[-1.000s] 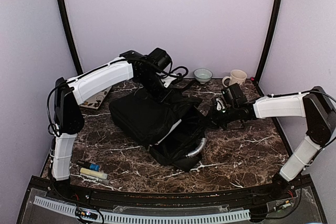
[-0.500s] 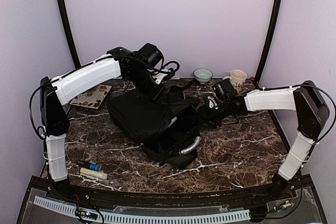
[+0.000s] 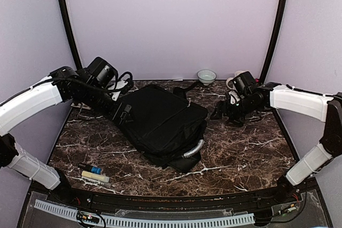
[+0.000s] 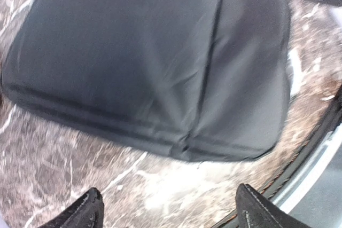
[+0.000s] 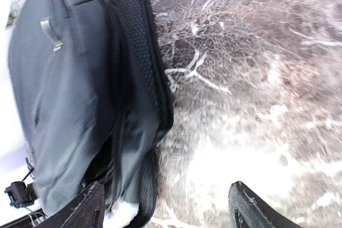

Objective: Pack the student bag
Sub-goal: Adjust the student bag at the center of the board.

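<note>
The student bag (image 3: 163, 118), large, black and soft, lies flat across the middle of the dark marbled tabletop (image 3: 240, 153), slanted so that one corner points to the far left and another to the near right. Its grey curved handle (image 3: 193, 149) shows at the near right edge, against the stone. Your left pincer (image 4: 168, 209) hangs high beside the bag's left edge, its two black fingers spread wide with nothing between them. In the left wrist view, bare marble separates the fingertips (image 4: 88, 209) from the smooth fabric panel ahead. Your right pincer (image 5: 163, 206) is on the opposite side, to the right of the bag and apart from it, also gaping wide and holding nothing. In the right wrist view, which is blurred, its fingertips frame bare marble, and the bag's zipped edge fills the left of the picture. At the far edge of the tabletop stand a small pale bowl (image 3: 206, 76) and, partly hidden behind your right arm, a cream mug (image 3: 238, 78). Near the front left corner lie a blue-capped marker (image 3: 91, 168) and a cream tube (image 3: 95, 176), side by side, well away from the bag.
</note>
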